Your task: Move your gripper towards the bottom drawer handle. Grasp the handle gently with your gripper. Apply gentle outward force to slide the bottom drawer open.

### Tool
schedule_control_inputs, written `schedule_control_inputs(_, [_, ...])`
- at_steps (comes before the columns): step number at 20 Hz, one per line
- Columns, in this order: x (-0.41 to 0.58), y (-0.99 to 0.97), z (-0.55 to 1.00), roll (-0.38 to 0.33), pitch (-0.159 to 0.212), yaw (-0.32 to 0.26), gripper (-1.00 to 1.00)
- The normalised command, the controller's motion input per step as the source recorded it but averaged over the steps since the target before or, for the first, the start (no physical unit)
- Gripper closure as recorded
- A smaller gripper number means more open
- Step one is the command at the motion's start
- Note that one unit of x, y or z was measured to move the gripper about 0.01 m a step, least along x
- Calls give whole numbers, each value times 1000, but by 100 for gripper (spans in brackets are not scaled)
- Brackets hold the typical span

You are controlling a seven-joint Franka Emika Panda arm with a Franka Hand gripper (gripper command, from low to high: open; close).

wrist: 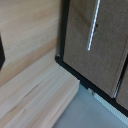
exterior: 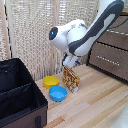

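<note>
- The white arm is arching across the exterior view, its wrist hanging low over the wooden desk (exterior: 95, 107), well apart from the dresser (exterior: 111, 50) at the exterior view's right.
- The gripper (exterior: 69, 64) is sitting just above a patterned snack packet (exterior: 71, 78); its fingers are apart.
- The bottom drawer (exterior: 107, 61) is showing as the lowest dark-brown front, fully closed, with the bottom drawer handle (exterior: 106, 59) running along it as a thin silver bar.
- The wrist view is looking at a dark-brown drawer front with a silver bar (wrist: 93, 26) on it; which drawer that is, I cannot say for sure.
- A yellow bowl (exterior: 50, 81) and a blue bowl (exterior: 57, 93) are resting near the packet, and a black bin (exterior: 20, 92) is filling the exterior view's left; none of them lies between the gripper and the dresser.
- Judging the handling: that bar looks rigid, smooth and thin, so it is likely slippery under the pads. Taking it near its middle should keep the pull square and stop the wide drawer from skewing.
- The drawer looks wooden and fairly heavy, so a slow, steady outward pull seems wiser than a jerk.
- The approach is barely under way; grasp and pull are not yet done.
</note>
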Motion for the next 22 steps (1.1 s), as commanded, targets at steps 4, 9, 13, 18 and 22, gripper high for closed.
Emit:
schedule_control_inputs(4, [0,-682,112,-204,-57,37,-100])
schedule_control_inputs(9, [13,-599,78,-236,-47,37,-100])
schedule_control_inputs(13, [104,-477,-1,-301,-6,21,-100])
schedule_control_inputs(18, [158,-453,-111,-261,-4,29,-100])
schedule_control_inputs(22, [225,-421,-215,-232,-4,47,-100])
